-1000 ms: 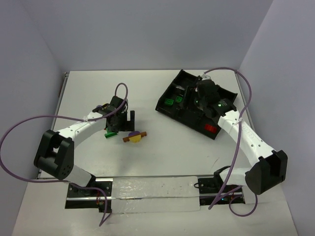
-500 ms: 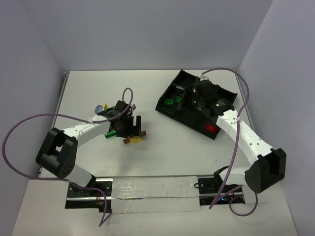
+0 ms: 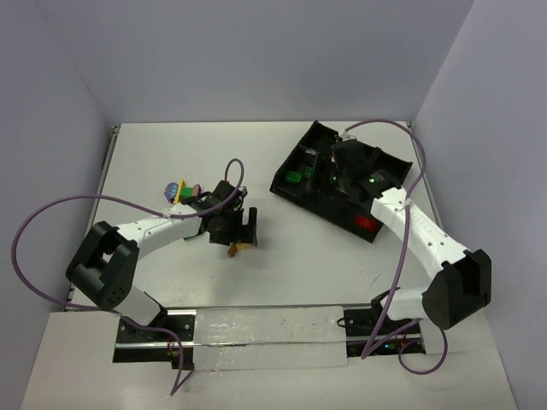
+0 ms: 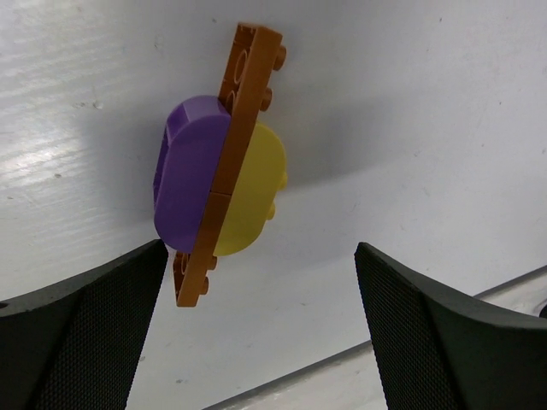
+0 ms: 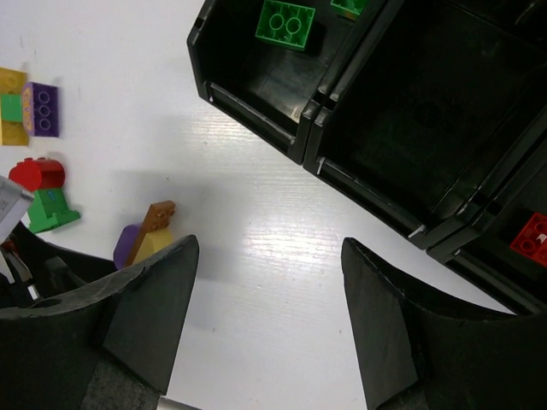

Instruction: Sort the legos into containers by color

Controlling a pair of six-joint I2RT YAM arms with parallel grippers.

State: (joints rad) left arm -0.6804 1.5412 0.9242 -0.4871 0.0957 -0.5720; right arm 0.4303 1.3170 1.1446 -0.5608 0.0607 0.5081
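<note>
**A:** Left gripper is low over the table, fingers spread wide. The purple-yellow-orange cluster lies loose between them, centre of the wrist view.

**B:** And the right gripper?

**A:** Fingers apart, nothing held, hovering at the black tray edge, upper right of the top view. A green brick lies in its corner bin.

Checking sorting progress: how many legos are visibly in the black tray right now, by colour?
green legos: 2 (the second is cut off by the top edge of the right wrist view)
red lego: 1
Total: 3 visible in the tray
</note>
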